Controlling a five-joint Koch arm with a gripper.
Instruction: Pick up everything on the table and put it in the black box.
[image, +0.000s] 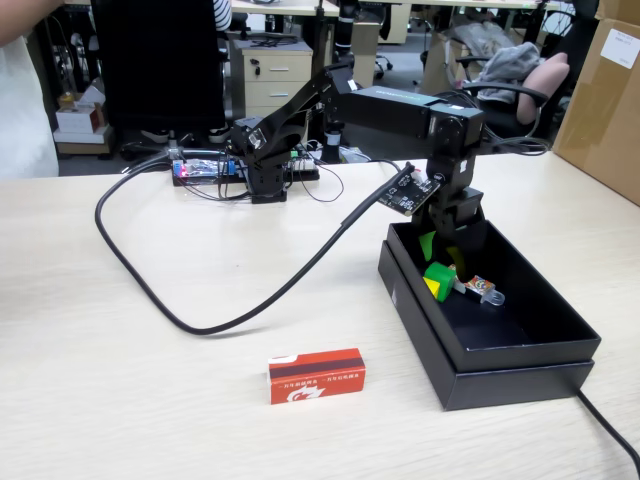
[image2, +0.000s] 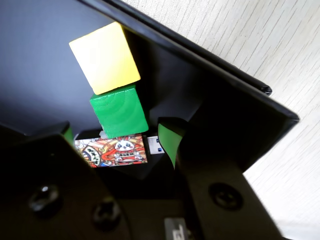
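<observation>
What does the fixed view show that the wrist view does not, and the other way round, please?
Only the fixed view shows the red packet lying on the table outside the black box, plus the arm's cable and base. Only the wrist view shows the rabbit picture on the orange-patterned gadget. Both show the gripper open inside the box, with the yellow cube and green cube touching.

Front fixed view; wrist close-up inside black box (image: 520, 350).
</observation>
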